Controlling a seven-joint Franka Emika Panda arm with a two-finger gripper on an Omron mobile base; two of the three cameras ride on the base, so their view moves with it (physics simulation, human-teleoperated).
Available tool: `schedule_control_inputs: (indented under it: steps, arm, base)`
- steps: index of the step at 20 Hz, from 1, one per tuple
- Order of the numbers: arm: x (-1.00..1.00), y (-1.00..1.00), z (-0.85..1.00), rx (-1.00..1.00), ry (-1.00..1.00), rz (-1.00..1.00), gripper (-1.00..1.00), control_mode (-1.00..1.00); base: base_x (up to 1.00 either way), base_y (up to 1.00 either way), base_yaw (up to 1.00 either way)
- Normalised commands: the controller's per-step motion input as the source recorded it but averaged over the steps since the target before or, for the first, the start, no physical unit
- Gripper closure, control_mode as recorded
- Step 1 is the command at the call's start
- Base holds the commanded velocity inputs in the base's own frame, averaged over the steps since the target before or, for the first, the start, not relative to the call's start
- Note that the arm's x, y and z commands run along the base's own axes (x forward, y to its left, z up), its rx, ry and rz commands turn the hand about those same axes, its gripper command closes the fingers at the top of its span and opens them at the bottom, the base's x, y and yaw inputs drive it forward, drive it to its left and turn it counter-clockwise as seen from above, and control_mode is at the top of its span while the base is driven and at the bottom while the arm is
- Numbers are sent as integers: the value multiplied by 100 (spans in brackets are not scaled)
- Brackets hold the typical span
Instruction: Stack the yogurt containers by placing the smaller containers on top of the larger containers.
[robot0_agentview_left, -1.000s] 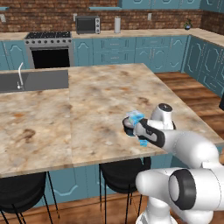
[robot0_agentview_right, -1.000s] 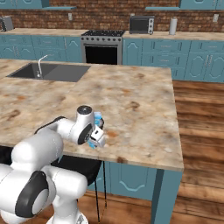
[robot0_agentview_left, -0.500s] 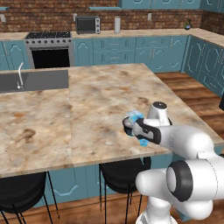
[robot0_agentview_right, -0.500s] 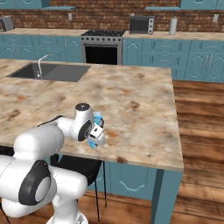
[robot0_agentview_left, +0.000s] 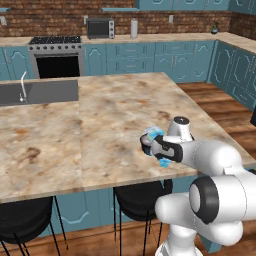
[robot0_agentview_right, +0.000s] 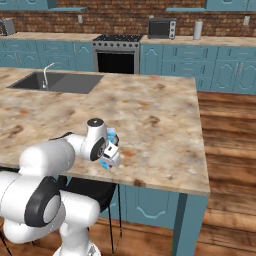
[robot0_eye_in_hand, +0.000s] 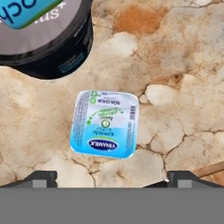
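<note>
In the left base view, working from the left, the sink (robot0_agentview_left: 37, 92) is let into the far left of the marbled stone bench (robot0_agentview_left: 90, 135); the stove (robot0_agentview_left: 55, 57) and microwave (robot0_agentview_left: 100, 28) stand on the far wall; the task's things sit close to the near right edge of the bench, where the dark tub (robot0_agentview_left: 146, 144) is partly hidden behind the arm, carries a light-blue label (robot0_agentview_left: 154, 133) on its top, and has a blue cup (robot0_agentview_left: 164, 162) just beside it toward the near edge. In the hand view the dark tub (robot0_eye_in_hand: 48, 39) is squat and round, with a smooth glossy wall, a pale grey flat top and a blue label; the small cup (robot0_eye_in_hand: 105, 124) stands apart from it on the bench (robot0_eye_in_hand: 183, 65), squarish with rounded corners, its printed foil lid facing the camera. The gripper (robot0_eye_in_hand: 109, 178) hangs over this cup with its jaws spread fully wide and nothing between them; the two dark fingertips (robot0_eye_in_hand: 39, 178) straddle the cup's near side without touching it. Judgement: the cup is light, thin-walled and likely to dent; its plastic sides look slippery; it is best taken across two opposite flat sides below the lid rim, with gentle closure.
</note>
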Motion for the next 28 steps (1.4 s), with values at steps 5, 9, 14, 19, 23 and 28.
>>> schedule_control_inputs:
  steps: [5, 9, 14, 19, 23, 28]
  arm:
    - [5, 0, -1, 0, -6, 0, -100, -100]
    - [7, 0, 0, 0, -4, 0, -100, -100]
    - [6, 0, 0, 0, 0, 0, -100, -100]
    - [12, 0, 0, 0, 0, 0, -100, -100]
    - [8, -1, 0, 0, 0, 0, -100, -100]
    - [2, -2, -2, 0, 0, 0, -100, -100]
  base:
    - [0, 0, 0]
    - [0, 0, 0]
    - [0, 0, 0]
    - [0, 0, 0]
    - [0, 0, 0]
    - [0, 0, 0]
